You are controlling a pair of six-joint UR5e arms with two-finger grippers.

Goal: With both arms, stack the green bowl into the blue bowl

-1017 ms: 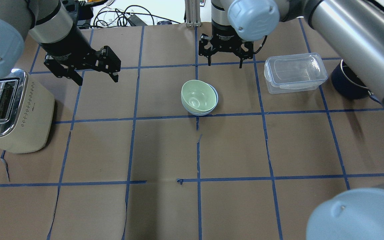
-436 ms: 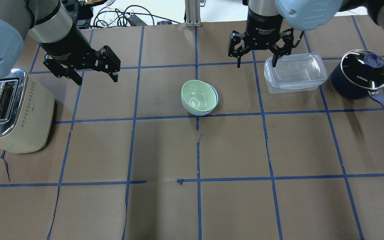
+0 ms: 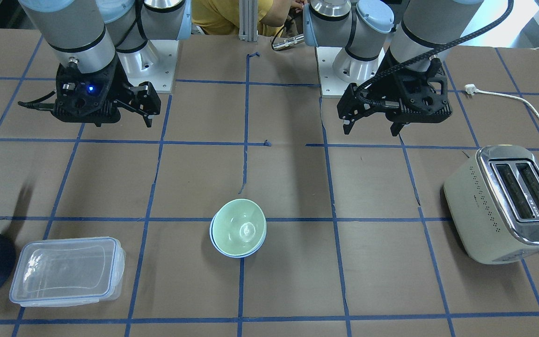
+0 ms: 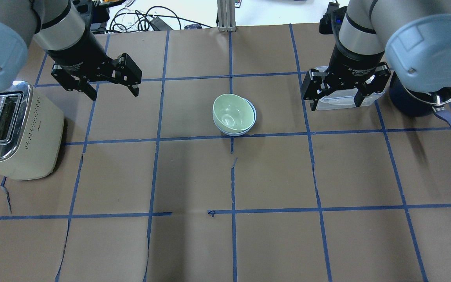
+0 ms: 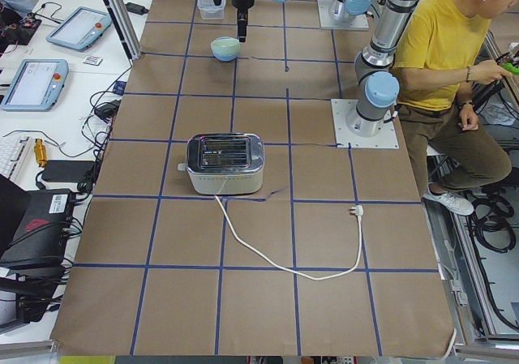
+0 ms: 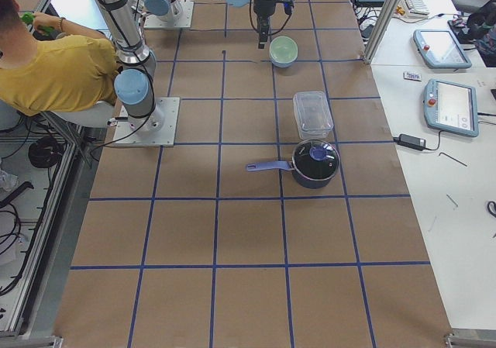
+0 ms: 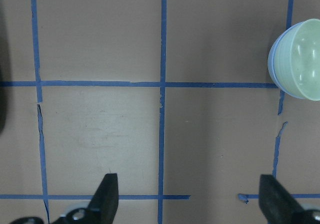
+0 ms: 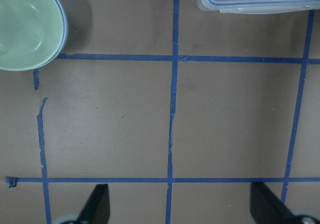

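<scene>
The green bowl sits nested inside the blue bowl at the table's middle; only the blue rim shows around it. Both also show in the front view, green bowl in blue bowl. My left gripper is open and empty, hovering left of the bowls and apart from them. My right gripper is open and empty, hovering to the right of the bowls on my side of the clear container. The left wrist view shows the green bowl at its right edge. The right wrist view shows it at the top left.
A cream toaster stands at the left, its cord trailing toward the robot. A clear plastic container and a navy saucepan with a lid stand at the right. An operator in yellow sits behind the robot's bases.
My right arm has swung from behind the bowls to the right and nearer, ending on my side of the clear container. The left arm and the bowls have not moved.
</scene>
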